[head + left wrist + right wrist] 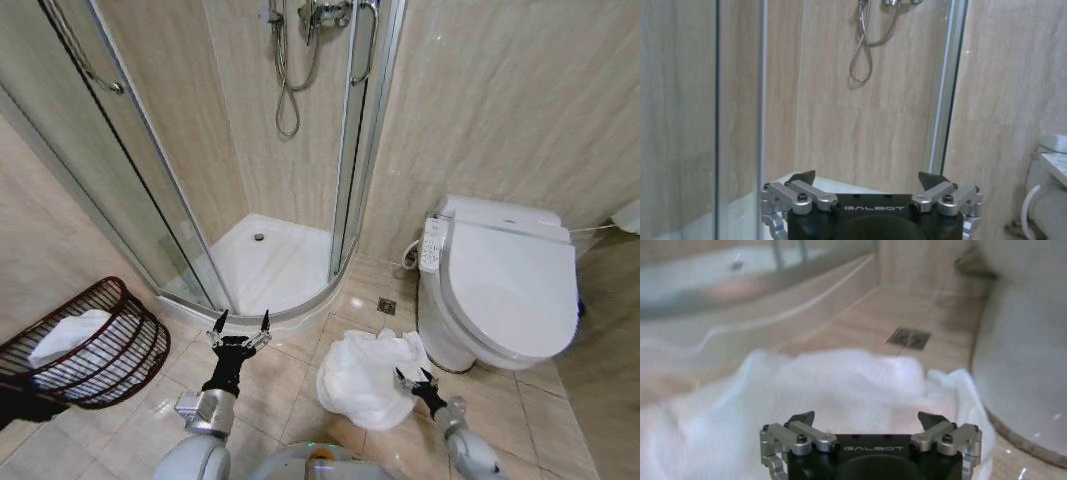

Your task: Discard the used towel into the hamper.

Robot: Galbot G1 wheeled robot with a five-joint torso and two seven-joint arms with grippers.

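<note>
1. Right hand (414, 379) low over the floor (300, 385), fingers spread, nothing pinched.
2. Towel (365, 375): white, crumpled, on the floor directly under and ahead of the right hand, its near edge touching or almost touching the fingertips; cannot tell which. In the right wrist view, towel (833, 395) spread ahead of the spread right hand (867, 419).
3. Toilet (505, 280), lid down, just beyond the right hand to its outer side, base beside the towel.
4. Drain (387, 306) in the floor past the towel, ahead of the right hand.
5. Left hand (240, 325) raised, fingers spread wide, empty, pointing at the shower (265, 255) rim straight ahead; same spread seen in the left wrist view (867, 179).
6. Hamper (95, 345): dark red-brown ribbed basket, well off to the outer side of the left hand, tilted, on the floor by the shower glass.
7. White cloth (68, 335) lying inside the hamper.
</note>
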